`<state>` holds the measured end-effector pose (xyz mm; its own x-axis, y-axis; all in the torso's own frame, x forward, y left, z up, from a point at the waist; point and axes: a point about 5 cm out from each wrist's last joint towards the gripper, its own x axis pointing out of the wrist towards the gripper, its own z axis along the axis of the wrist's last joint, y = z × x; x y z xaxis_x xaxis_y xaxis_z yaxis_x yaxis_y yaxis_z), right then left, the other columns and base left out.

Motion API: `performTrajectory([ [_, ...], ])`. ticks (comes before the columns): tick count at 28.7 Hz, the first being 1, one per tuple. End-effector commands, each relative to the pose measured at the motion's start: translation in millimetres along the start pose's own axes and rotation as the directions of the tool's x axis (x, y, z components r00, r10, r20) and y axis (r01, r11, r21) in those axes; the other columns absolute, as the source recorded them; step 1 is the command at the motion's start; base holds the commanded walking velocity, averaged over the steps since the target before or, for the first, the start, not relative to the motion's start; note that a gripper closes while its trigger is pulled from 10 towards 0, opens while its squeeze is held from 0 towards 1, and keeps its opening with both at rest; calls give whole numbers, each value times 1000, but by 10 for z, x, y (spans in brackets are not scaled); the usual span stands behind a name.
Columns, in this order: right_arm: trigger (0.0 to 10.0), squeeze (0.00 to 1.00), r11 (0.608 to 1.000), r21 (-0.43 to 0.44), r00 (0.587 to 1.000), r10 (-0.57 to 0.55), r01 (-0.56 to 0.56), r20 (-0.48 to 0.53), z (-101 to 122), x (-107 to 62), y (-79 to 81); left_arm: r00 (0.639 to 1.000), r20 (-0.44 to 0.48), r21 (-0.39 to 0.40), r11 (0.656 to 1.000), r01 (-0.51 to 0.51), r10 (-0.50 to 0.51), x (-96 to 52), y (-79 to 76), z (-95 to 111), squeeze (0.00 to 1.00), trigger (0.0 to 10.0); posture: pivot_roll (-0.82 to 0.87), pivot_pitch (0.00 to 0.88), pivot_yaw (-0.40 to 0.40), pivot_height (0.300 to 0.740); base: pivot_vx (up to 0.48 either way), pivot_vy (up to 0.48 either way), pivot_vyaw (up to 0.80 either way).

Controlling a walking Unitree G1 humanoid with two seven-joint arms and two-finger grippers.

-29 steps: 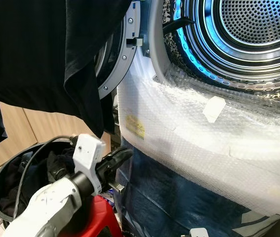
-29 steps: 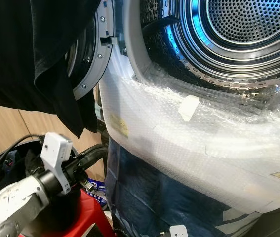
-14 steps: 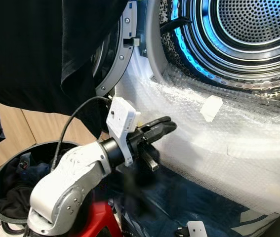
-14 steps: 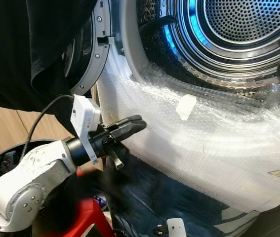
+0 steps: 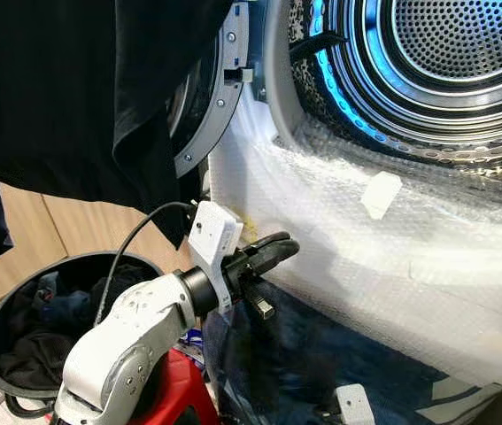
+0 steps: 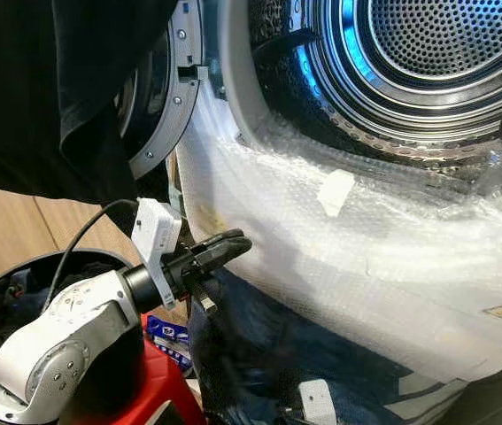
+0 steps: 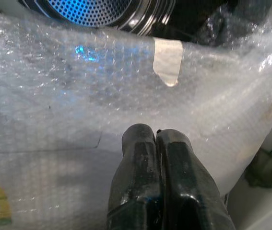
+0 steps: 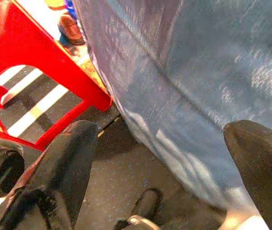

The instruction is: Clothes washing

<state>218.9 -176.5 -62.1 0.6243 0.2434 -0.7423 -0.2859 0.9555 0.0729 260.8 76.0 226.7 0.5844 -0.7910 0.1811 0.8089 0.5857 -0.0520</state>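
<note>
Left end effector [image 5: 277,251] has risen a bit higher against the bubble-wrapped washer front [image 5: 392,257], fingers pressed together and empty, clothes sit in the basket [image 5: 29,310] beside it, so I'd spread before reaching in.

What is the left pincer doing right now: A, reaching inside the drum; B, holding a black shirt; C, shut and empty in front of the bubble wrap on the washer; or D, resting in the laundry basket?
C: the left pincer has its fingers pressed together with nothing between them, held in front of the bubble wrap below the drum opening.
</note>
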Motion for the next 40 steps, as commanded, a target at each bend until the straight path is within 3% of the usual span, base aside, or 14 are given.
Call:
performTrajectory([
  [1,10000,1000,998,-43,997,50,-47,55,125,-43,-120,1000,0,6,1000,-11,11,33,21,-27,0,0,63,0,-54,740,0,0,0],
  [3,10000,1000,986,-71,985,154,-148,83,186,-86,-161,1000,9,2,1000,0,0,66,9,-34,0,0,54,0,-52,740,0,0,0],
  [5,10000,1000,983,-75,981,173,-167,85,191,-92,-161,1000,11,1,1000,4,-4,72,2,-33,0,0,54,0,-52,740,0,0,0],
  [8,10000,1000,920,-160,922,375,-358,92,264,-184,-173,1000,14,-2,1000,14,-13,91,-19,-43,0,0,32,0,-46,740,0,0,0],
  [10,10000,1000,904,-169,906,413,-393,99,292,-204,-173,1000,14,-3,1000,16,-16,92,-21,-44,0,0,32,0,-46,740,0,0,0],
  [12,10000,1000,863,-173,859,497,-474,126,360,-254,-164,1000,13,-4,1000,23,-23,94,-29,-50,0,0,28,0,-46,740,0,0,0],
  [13,10000,1000,817,-186,805,573,-546,156,438,-313,-144,999,14,-8,999,33,-33,100,-44,-55,0,0,29,0,-46,740,0,0,0],
  [19,10000,1000,714,-186,677,700,-675,230,561,-431,1,999,12,-17,999,43,-43,113,-75,-85,0,0,29,0,-48,740,0,0,0],
  [27,10000,1000,605,-244,529,789,-758,313,756,-610,275,998,21,-27,998,52,-51,151,-94,-102,0,0,20,0,-46,740,0,0,0],
  [32,10000,1000,596,-238,501,788,-767,358,875,-686,352,998,22,-29,998,59,-58,173,-106,-102,0,0,18,0,-47,740,0,0,0],
  [36,10000,1000,561,-257,461,811,-787,360,955,-789,494,997,24,-34,997,68,-68,178,-125,-103,0,0,17,0,-48,740,0,0,0],
  [40,10000,1000,617,-196,497,751,-762,434,1054,-727,592,998,33,-39,997,63,-62,184,-132,-104,0,0,21,0,-57,740,0,0,0],
])
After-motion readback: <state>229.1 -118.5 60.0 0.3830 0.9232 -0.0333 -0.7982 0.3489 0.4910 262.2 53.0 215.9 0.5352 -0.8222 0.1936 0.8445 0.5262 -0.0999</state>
